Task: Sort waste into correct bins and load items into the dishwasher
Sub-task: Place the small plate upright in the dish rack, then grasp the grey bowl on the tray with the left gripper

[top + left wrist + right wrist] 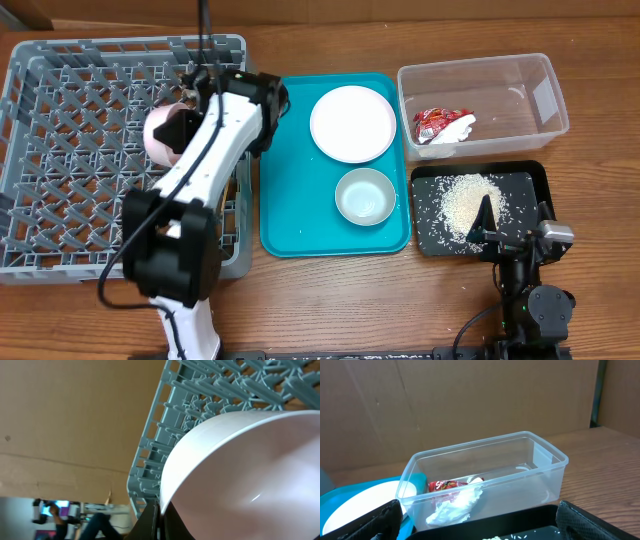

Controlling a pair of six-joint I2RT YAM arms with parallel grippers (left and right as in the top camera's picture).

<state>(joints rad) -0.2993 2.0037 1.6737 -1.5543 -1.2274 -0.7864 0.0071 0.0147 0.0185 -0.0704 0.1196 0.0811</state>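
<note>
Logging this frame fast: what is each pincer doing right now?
Left pincer: closed on a pink bowl, over the grey rack.
Right pincer: open, holding nothing.

Far left on the table (330, 300): dish rack (60, 150). Just right of it, beside its wall: serving tray (290, 200). Carries a plate (352, 122) toward the rear and a bowl (364, 196) just in front of that. Right again, at the rear: tub (540, 90). Holds the wrapper (442, 124) at its left end. Directly in front of the tub: shallow tray (530, 180). Holds the grains (465, 200), heaped near its middle and strewn leftward. Above the dish rack's rear right part: second bowl (165, 135), on its side, in the left gripper (188, 112). At the shallow tray's front edge: right gripper (487, 225), over the grains' near side.
</note>
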